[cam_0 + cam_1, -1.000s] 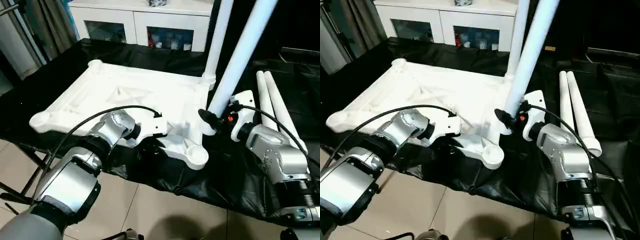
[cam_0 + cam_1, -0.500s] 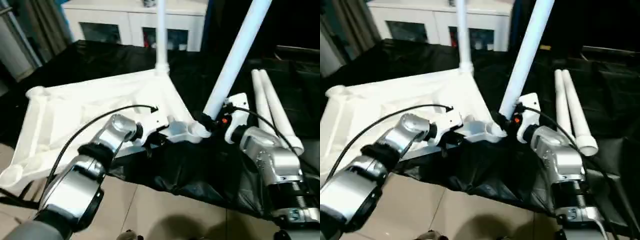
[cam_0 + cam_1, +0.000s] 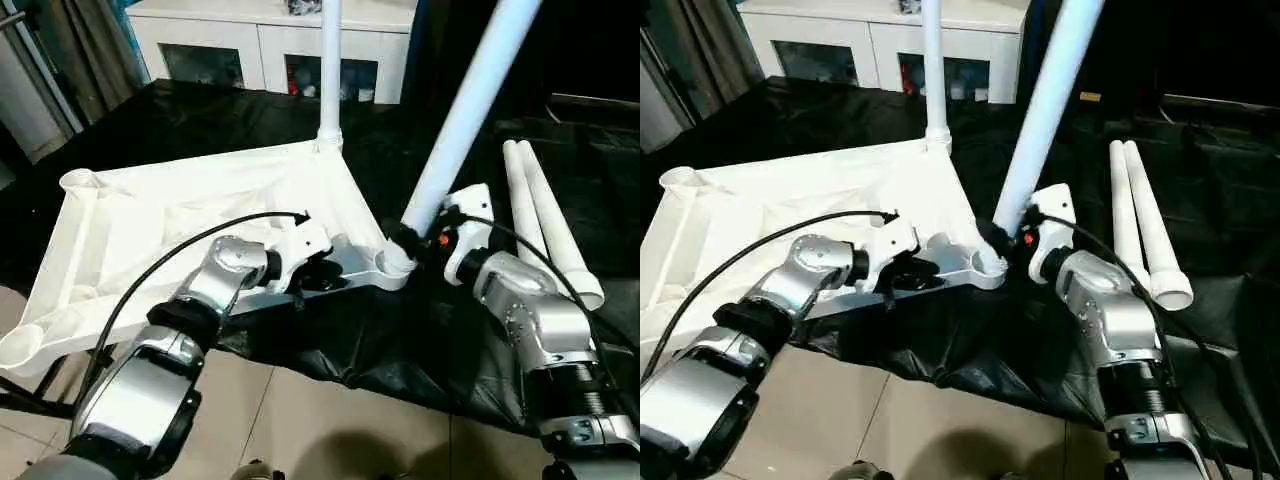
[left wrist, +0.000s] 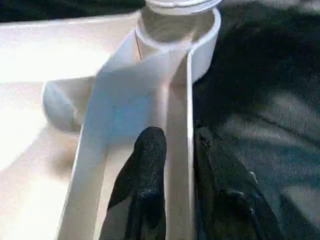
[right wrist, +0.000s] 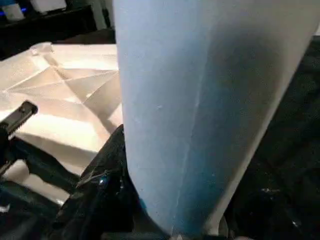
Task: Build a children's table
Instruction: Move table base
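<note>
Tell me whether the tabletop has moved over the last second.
Yes. The tabletop has swung round on the black work table: its upright fitted leg now stands before the white cabinet.

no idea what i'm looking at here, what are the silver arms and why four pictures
It is a humanoid robot building a children's table. Two pictures come from cameras in its head, looking down over its silver forearms; the other two come from a camera on each wrist. On the black-covered work table lies the white tabletop, underside up, one leg already standing in a far corner. The left gripper straddles a rib on the tabletop's near edge. The right gripper holds a second leg tilted at the near corner socket. Two spare legs lie on the right.
</note>
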